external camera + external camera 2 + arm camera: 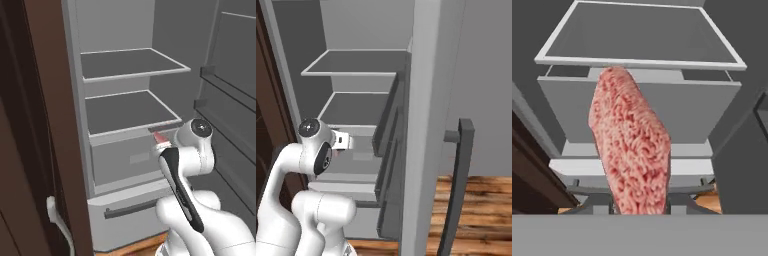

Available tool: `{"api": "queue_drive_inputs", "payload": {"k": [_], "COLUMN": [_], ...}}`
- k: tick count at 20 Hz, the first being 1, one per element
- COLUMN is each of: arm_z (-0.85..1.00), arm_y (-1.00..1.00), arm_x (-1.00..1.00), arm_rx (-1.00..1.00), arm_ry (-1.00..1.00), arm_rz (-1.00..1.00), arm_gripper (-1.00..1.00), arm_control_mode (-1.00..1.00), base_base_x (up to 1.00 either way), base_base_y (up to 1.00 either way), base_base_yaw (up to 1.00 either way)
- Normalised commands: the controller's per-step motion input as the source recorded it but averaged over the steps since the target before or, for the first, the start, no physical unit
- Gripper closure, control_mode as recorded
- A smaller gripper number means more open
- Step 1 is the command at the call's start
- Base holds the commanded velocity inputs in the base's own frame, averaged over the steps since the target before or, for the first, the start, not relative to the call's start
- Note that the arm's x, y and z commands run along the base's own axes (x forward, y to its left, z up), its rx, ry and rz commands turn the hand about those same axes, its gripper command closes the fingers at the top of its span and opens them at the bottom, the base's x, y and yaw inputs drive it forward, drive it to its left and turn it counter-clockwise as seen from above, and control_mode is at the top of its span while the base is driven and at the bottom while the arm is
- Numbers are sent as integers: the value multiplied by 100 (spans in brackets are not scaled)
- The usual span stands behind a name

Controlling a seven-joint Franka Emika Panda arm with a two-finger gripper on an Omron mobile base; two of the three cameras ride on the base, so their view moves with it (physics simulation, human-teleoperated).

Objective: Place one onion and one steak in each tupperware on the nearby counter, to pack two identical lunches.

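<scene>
The open fridge (pixel 135 125) takes up most of the scene, its door (pixel 431 125) swung out to the right with a dark vertical handle (pixel 458 185). Inside are 2 bare grey shelves: the upper shelf (pixel 132 62) and the lower shelf (pixel 132 112), each with a pale rim. Under the lower shelf sits a closed pale drawer (pixel 127 160), and below that a freezer drawer front with a dark bar handle (pixel 135 210). A dark brown cabinet side (pixel 50 125) flanks the fridge on its left, and wood flooring (pixel 481 210) shows beneath the door.

The white arm (pixel 192 200) rises in front of the drawers, its wrist level with the front edge of the lower shelf, near that shelf's right corner. The gripper (pixel 639 210) is closed narrowly on the steak (pixel 632 142). In the hand view, the pink marbled slab stands up from between the finger tips, clear of the shelf and drawer behind it. In the left base view, a small red and pink sliver of it (pixel 161 137) shows just beyond the wrist, in front of the shelf's front rim.

By my reading, the step in hand is carrying 1 steak out of the fridge. The counter and the 2 tupperwares lie outside these views, so how far the packing has got cannot be told. The next move calls for drawing the hand back clear of the shelf rim and the door, keeping the grip firm. The base then has to turn toward the counter, where the steak can be lowered into a tupperware.
</scene>
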Motion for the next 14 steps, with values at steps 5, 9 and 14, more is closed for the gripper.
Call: {"api": "queue_drive_inputs", "payload": {"k": [5, 9, 14], "arm_z": [0, 0, 0], "arm_y": [0, 0, 0], "arm_x": [0, 0, 0], "arm_rx": [0, 0, 0], "arm_ry": [0, 0, 0], "arm_rz": [0, 0, 0], "arm_gripper": [100, 100, 100], "arm_control_mode": [100, 100, 100], "base_base_x": [-95, -83, -72], "base_base_y": [-45, -34, -12], "base_base_yaw": [0, 1, 15]}}
